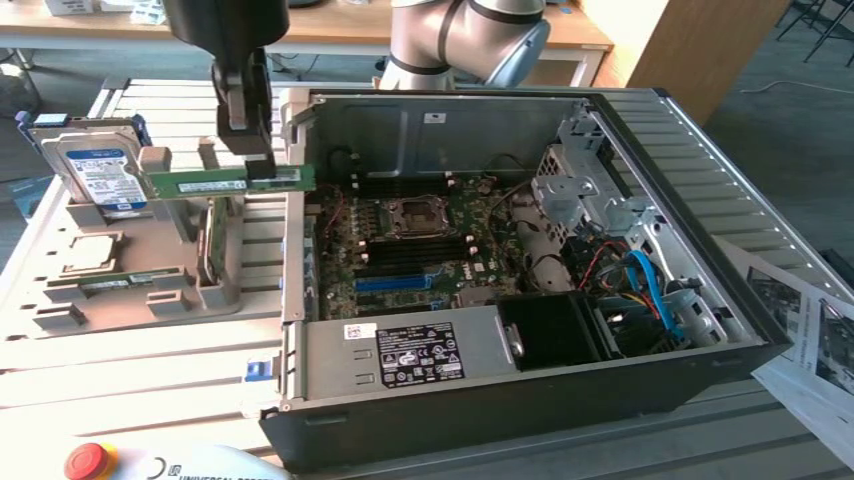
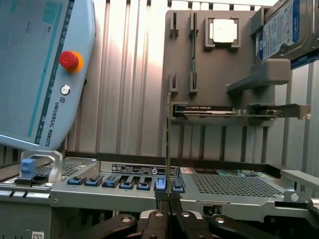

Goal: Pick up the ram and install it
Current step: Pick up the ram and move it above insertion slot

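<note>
I have the ram (image 1: 200, 184) in the gripper (image 1: 260, 172), above the tray (image 1: 154, 245) and between the drive (image 1: 100, 170), on the exterior view's left, and the case (image 1: 534, 400), on its right. A CPU (image 1: 87, 255) lies on the tray; the pendant (image 1: 200, 465) sits in front of the tray.

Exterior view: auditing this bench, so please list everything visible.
ram: one, green, above tray, in tool
spare memory stick: one, green, in tray
expansion card: one, green, upright in tray
hard drive: one, silver-blue, propped on tray
processor chip: one, silver, in tray
tray: one, grey, exterior view's left of case
computer case: one, black, open, centre
teach pendant: one, grey, beside case
papers: few, white, exterior view's right
tool: one, black, shut on ram
arm: one, silver, behind case
</note>
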Robot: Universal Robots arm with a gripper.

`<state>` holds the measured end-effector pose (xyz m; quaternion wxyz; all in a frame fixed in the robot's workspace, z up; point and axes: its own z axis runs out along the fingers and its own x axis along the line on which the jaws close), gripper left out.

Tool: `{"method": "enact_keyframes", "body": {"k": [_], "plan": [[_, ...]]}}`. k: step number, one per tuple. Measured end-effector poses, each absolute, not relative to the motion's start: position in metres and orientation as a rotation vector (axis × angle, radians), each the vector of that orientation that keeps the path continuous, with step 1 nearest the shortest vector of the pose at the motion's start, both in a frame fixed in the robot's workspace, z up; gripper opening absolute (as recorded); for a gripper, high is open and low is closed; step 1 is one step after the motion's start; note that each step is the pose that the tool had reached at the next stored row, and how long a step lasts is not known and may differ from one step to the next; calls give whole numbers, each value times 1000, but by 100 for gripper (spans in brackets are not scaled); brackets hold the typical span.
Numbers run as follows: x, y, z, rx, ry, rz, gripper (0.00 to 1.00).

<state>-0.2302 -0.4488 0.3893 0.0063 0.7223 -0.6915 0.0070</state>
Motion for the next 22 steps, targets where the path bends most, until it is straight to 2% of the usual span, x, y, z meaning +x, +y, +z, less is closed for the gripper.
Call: {"method": "enact_keyframes", "body": {"k": [22], "plan": [[-166,-453,389,2260,-2163,21,12]]}}
